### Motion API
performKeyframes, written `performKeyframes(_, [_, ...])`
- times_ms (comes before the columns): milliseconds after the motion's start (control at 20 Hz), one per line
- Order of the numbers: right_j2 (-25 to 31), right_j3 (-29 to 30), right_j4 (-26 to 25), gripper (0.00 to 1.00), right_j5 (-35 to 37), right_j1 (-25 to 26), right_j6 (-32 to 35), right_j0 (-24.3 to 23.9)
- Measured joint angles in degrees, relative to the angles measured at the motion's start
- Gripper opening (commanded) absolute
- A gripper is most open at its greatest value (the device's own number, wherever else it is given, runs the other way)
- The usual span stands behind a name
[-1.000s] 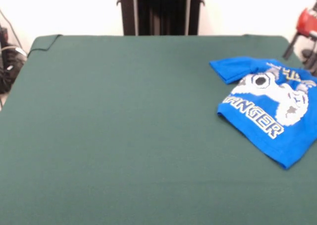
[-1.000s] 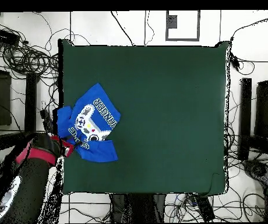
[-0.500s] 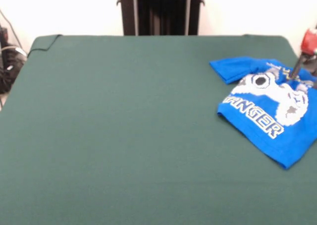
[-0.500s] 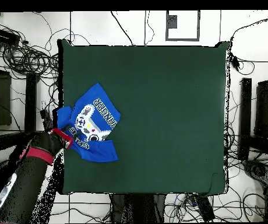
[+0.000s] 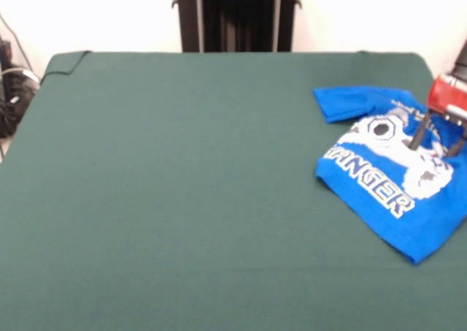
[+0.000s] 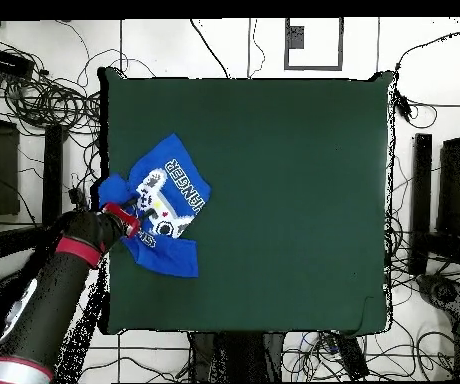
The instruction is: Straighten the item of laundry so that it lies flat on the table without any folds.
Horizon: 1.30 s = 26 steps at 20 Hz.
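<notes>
Shirt lay rumpled at table's 3 o'clock edge, my gripper sat on it, jaws open

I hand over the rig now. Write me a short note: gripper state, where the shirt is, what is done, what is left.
Gripper: down on the shirt, over the white print; open.
Shirt: at one side edge of the table, rumpled and folded over on itself, lying askew, lettering partly hidden.
Done: arm has reached the shirt; nothing is flat yet.
Left: spread the shirt, pull out the folds, leave it flat on the table.
</notes>
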Motion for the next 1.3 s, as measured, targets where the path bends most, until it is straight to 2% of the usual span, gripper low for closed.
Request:
performKeyframes(400, [-4.88,-4.04,2.4,1.0,-2.56,4.47,0.0,-0.31])
performKeyframes(1300, [-9.92,-5.08,6.2,1.0,-7.78,8.33,0.0,-0.21])
